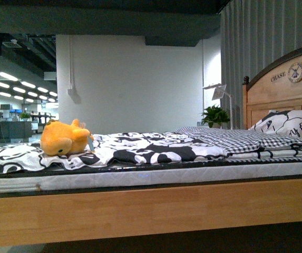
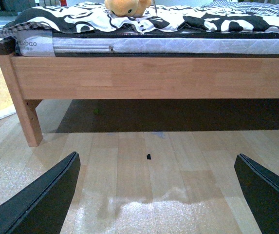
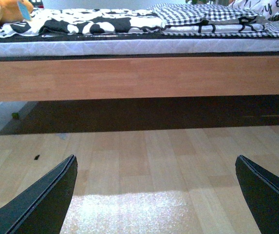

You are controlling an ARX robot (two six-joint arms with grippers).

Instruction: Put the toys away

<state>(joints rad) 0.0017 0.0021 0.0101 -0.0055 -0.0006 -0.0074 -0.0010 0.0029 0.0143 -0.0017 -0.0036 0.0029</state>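
Left gripper (image 2: 156,195): spread wide, empty, low over the floor (image 2: 144,175).
Right gripper (image 3: 156,195): also wide and empty, facing the bed's side.
Rail (image 1: 151,208): wooden, with the mattress (image 1: 140,178) on top.
Toy (image 1: 64,138): orange plush, lying on the black-and-white quilt (image 1: 156,150), at the end away from the headboard (image 1: 277,92).
Pillow (image 1: 288,124): against the headboard, far right.

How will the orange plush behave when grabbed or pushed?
The orange plush looks soft and stuffed, so it probably squashes when gripped. Likely light for its size. On the rumpled quilt, a push may tumble it rather than slide it.
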